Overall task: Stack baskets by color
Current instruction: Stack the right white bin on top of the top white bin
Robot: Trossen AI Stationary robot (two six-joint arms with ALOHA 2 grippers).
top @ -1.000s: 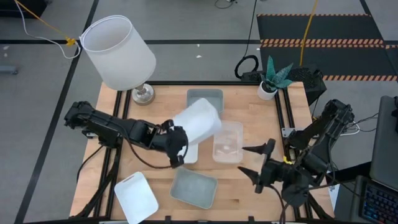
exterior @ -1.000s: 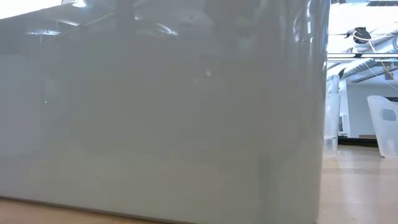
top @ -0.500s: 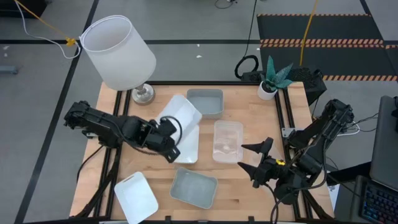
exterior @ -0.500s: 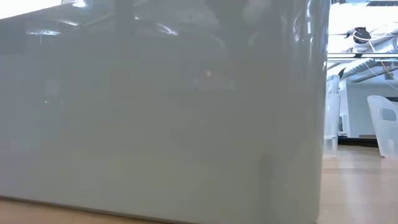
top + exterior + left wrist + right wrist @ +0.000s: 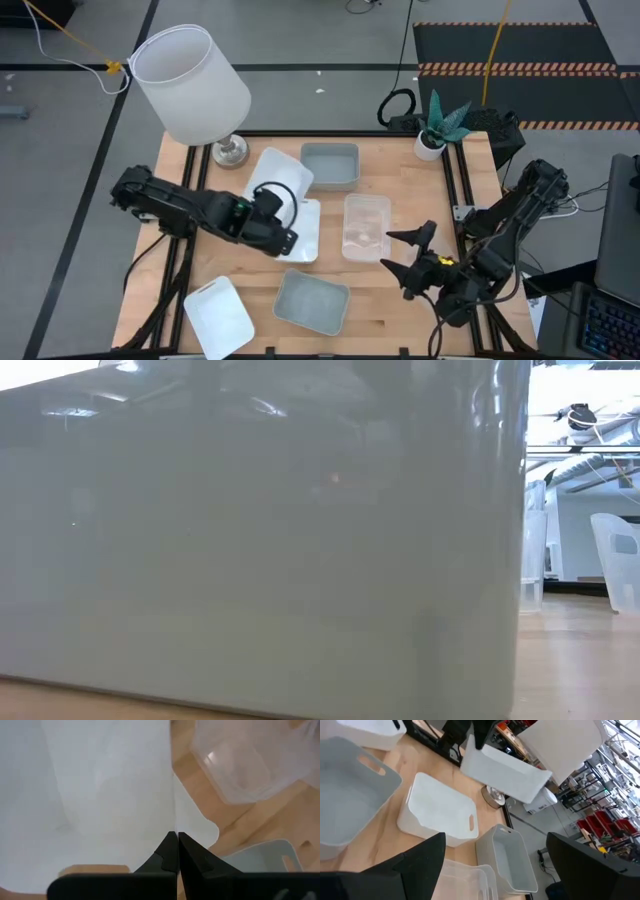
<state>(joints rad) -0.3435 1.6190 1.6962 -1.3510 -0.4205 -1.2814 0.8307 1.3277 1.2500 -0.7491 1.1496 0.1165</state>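
Observation:
My left gripper [image 5: 283, 207] is shut on a white basket [image 5: 280, 175], which is lifted and tilted over a second white basket [image 5: 306, 228] that rests flat on the table. The held basket [image 5: 505, 767] also shows in the right wrist view. A clear basket [image 5: 365, 226] lies to the right of them. One grey-blue basket [image 5: 330, 165] stands at the far side and another [image 5: 312, 301] at the near side. A third white basket [image 5: 218, 316] lies at the near left corner. My right gripper [image 5: 410, 252] is open beside the clear basket and holds nothing. My left gripper pinches the held white basket's thin wall [image 5: 174, 822] at its rim, one finger on each face. The fingers slant down from the table's left. The basket is lifted clear and tilted, with its opening turned partly upward, above the white basket on the table.
A big white lampshade [image 5: 190, 82] on its stand rises over the table's far left corner. A small potted plant [image 5: 436, 128] stands at the far right corner. In the low view a grey-blue basket wall [image 5: 260, 540] fills nearly the whole picture.
My left wrist has rolled, and the held white basket has swung from over the table's middle toward the far left. Its opening has turned up into view and it stays lifted. My right gripper has sunk a little and stays open.

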